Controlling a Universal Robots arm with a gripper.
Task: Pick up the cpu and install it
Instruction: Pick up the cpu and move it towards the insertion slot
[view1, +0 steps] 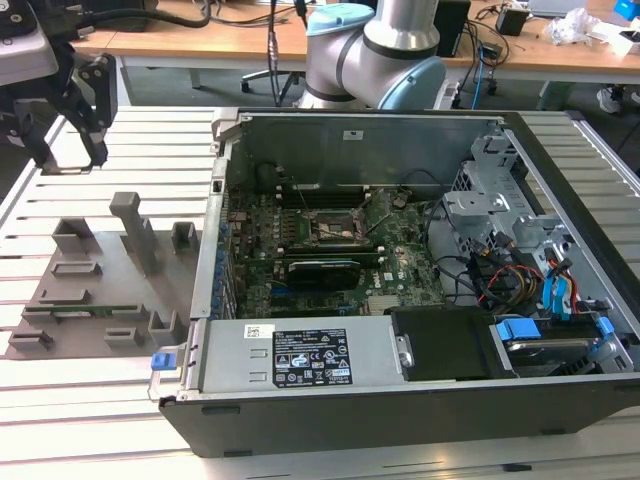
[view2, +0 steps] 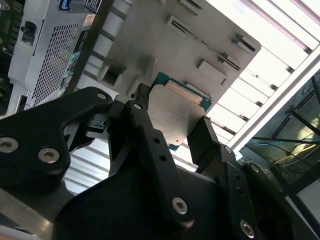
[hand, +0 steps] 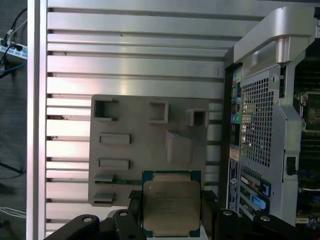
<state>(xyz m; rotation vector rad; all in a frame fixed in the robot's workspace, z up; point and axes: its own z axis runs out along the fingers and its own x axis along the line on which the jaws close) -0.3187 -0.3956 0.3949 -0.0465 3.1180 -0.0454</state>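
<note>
The cpu (hand: 171, 207) is clamped by its edges between the fingers (hand: 208, 207), near the grey holder plate (hand: 150, 145), and is best kept level.

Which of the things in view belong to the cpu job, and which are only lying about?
Job: silvery-grey flat square cpu chip, clamped in the black end effector; square black-framed motherboard socket.
Lying about: grey slotted fixture plate; long black expansion card; blue cables.
</note>
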